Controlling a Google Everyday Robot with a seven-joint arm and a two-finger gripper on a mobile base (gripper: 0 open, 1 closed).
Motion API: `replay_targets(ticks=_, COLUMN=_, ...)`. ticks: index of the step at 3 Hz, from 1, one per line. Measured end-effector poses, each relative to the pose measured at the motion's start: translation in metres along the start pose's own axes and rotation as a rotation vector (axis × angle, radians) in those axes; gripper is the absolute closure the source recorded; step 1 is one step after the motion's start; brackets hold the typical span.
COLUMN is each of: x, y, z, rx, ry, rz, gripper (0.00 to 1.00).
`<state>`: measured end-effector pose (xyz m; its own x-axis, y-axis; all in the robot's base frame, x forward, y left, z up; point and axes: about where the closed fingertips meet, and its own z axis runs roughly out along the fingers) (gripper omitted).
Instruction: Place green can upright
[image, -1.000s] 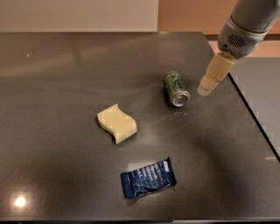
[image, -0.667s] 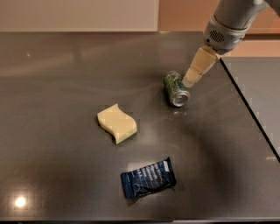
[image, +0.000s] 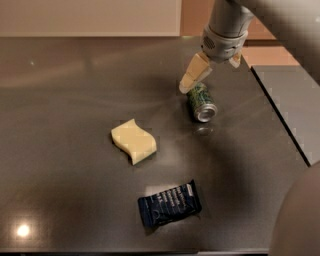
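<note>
Three loose items lie on a dark countertop, with a robot arm reaching in from the top right. The gripper hangs over the far right part of the surface. Its two cream fingers stand apart and hold nothing.

The green can lies on its side directly below the gripper and slightly nearer the viewer. Its long axis runs from under the left fingertip, down and to the right. Its shiny silver end faces the viewer. The left fingertip sits at the can's far end. Whether they touch cannot be told.

The arm comes down steeply, with the grey wrist above and the fingers angled down and left towards the can.

A yellow wavy sponge rests well to the left of the gripper and closer to the viewer. A dark blue snack packet lies closer still to the viewer, slightly right of the sponge.

The can is not yet upright. Grasping it likely means closing across its narrow body, at right angles to that slanted axis.
</note>
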<state>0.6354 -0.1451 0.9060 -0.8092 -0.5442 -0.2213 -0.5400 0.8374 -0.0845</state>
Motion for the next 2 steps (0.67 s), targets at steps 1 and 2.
replay_targets(ticks=1, x=-0.007, y=0.005, z=0.021, rx=0.009, ry=0.036, rz=0.095, gripper=0.0)
replay_targets(ticks=2, x=-0.01, y=0.006, z=0.041, rx=0.015, ry=0.076, rz=0.153, gripper=0.0)
